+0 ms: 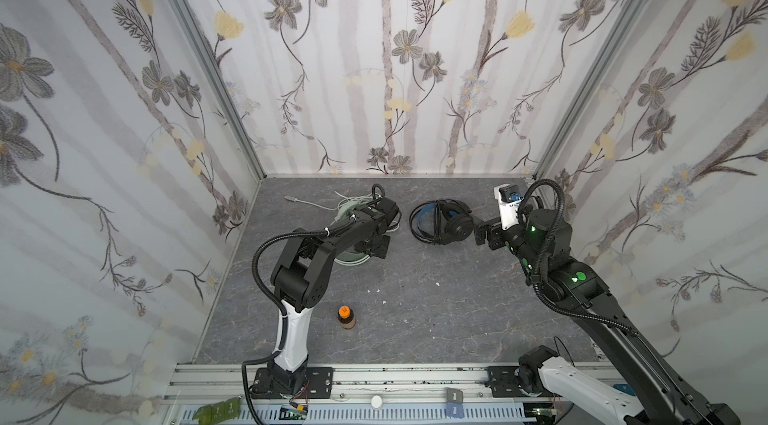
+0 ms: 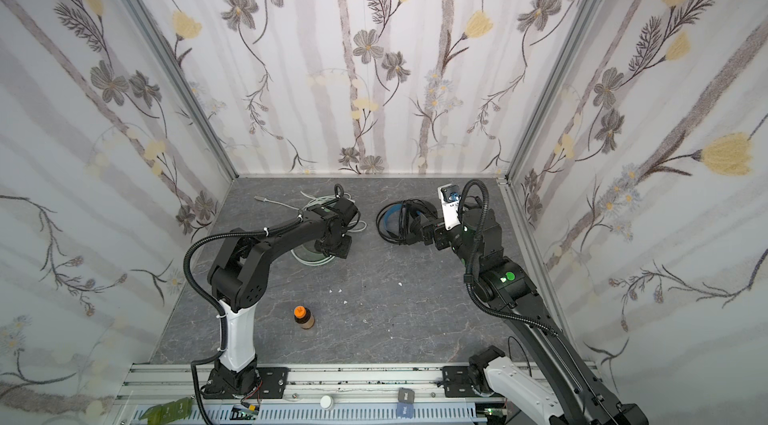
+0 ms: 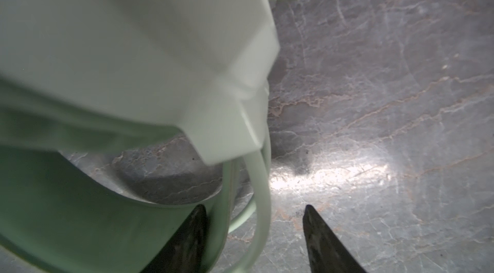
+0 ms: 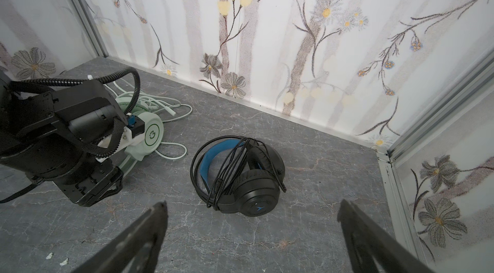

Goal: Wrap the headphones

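Toward the front of the grey marbled tabletop [image 1: 436, 319], well apart from both headsets, you have a small brown bottle with an orange cap [image 1: 346, 317] standing upright and a few white crumbs [image 1: 377, 290].

At the back, your left arm covers most of the mint-green headset [image 1: 353, 262]. Its headband points frontward and its white cable [image 1: 316, 205] lies loose behind it. Your left gripper [image 3: 254, 209] stands part-way open astride the side of the mint-green headband.

Right of it, the black headset with blue inner headband [image 1: 440, 221] lies with its long axis left-right and its black cable [image 4: 223, 172] looped over it. Its earcups face your wide-open right gripper [image 4: 252, 206].
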`<state>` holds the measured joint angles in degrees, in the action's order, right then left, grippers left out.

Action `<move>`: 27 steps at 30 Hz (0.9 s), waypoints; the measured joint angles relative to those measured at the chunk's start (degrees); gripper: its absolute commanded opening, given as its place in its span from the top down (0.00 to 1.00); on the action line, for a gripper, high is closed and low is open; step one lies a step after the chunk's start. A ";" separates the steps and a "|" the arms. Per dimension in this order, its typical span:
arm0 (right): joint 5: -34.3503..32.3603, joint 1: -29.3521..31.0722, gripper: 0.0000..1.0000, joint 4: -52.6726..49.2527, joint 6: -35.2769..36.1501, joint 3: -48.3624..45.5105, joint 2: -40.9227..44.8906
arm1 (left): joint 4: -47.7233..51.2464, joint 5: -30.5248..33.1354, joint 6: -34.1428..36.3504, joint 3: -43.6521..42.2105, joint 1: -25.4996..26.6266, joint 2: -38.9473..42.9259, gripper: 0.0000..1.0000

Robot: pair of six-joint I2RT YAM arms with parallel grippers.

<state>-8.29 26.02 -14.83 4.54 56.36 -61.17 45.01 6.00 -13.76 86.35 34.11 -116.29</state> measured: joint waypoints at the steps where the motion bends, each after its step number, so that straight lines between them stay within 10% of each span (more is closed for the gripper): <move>1: 0.00 0.00 0.00 0.00 0.00 0.00 -0.02 | -0.09 -0.11 -0.20 -0.11 0.52 -0.02 0.47; 12: -0.02 0.00 0.00 0.02 0.02 0.00 -0.20 | 0.07 -1.75 -4.50 -0.79 6.10 1.68 0.56; 27: 0.02 0.00 0.00 0.44 0.07 -0.96 0.39 | 3.76 -3.78 -5.44 0.74 10.71 4.96 0.37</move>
<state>-8.27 26.02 -14.39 4.60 55.40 -60.77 48.77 2.22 -19.20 87.09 44.82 -111.33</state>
